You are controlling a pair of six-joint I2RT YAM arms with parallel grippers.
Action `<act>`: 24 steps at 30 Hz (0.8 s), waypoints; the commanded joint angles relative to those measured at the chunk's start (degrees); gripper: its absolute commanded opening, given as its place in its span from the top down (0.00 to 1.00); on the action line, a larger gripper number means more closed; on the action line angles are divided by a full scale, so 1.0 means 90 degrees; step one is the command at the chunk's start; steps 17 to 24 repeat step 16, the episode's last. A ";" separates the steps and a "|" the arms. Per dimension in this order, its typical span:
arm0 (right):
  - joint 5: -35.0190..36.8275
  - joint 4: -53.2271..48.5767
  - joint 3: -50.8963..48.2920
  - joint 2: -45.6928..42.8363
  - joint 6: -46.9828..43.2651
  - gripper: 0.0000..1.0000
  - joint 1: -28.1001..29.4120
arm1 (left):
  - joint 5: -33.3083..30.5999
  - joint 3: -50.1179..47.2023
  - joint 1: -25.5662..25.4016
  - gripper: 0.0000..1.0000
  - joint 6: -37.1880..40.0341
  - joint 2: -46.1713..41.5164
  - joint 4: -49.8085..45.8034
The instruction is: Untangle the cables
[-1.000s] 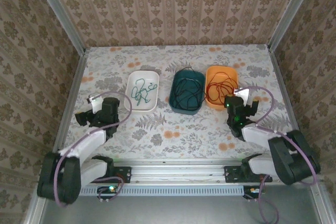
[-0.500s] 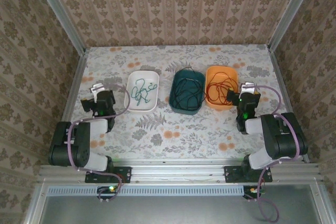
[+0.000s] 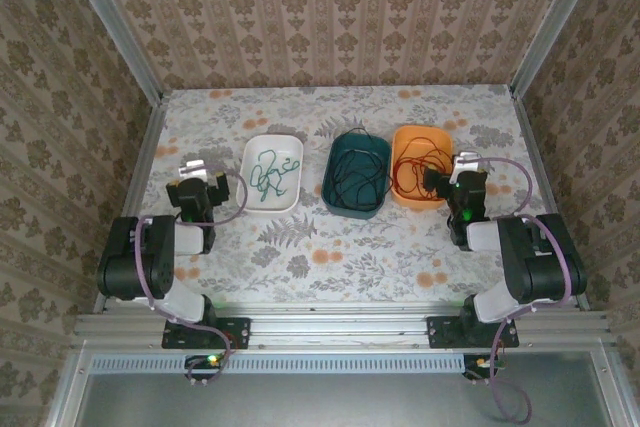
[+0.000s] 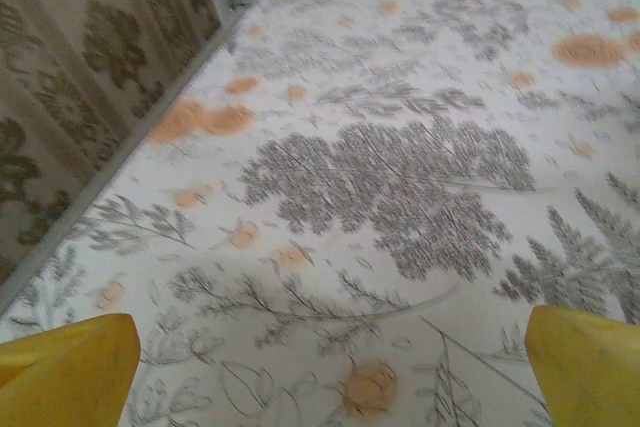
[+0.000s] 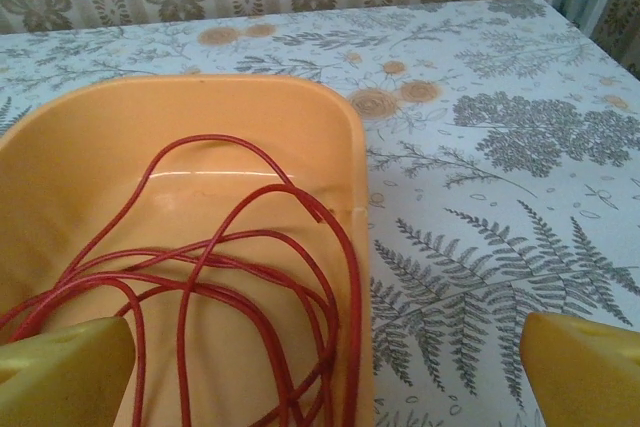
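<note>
Green cable [image 3: 270, 175] sits in the white tray [image 3: 250, 159], black cable [image 3: 358, 177] in the teal tray [image 3: 329, 189], red cable [image 3: 413, 169] in the orange tray [image 3: 399, 138], mid-counter [image 3: 330, 247]. Left fingers [image 4: 70, 372] and right fingers [image 5: 585, 367] are both released, empty.

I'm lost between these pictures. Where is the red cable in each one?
Top external: the red cable lies coiled in the orange tray, the rightmost of three trays.
Right wrist: the red cable sits at lower left, inside the orange tray.
Left wrist: this camera faces the table's left edge, away from the trays.
Shared landmark: the floral tablecloth.
</note>
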 commanded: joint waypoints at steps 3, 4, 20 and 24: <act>-0.0108 -0.0130 0.0129 0.0038 -0.0097 0.00 0.0043 | 0.0469 -0.0038 0.0078 0.00 0.0227 0.0047 0.0633; -0.0108 -0.0140 0.0135 0.0035 -0.0097 0.00 0.0043 | 0.0490 -0.0030 0.0076 0.00 0.0179 -0.0021 0.0466; -0.0195 -0.0136 0.0123 0.0029 -0.0097 0.00 0.0014 | 0.0479 -0.0026 0.0073 0.00 0.0214 0.0009 0.0515; -0.0195 -0.0136 0.0123 0.0029 -0.0097 0.00 0.0014 | 0.0479 -0.0026 0.0073 0.00 0.0214 0.0009 0.0515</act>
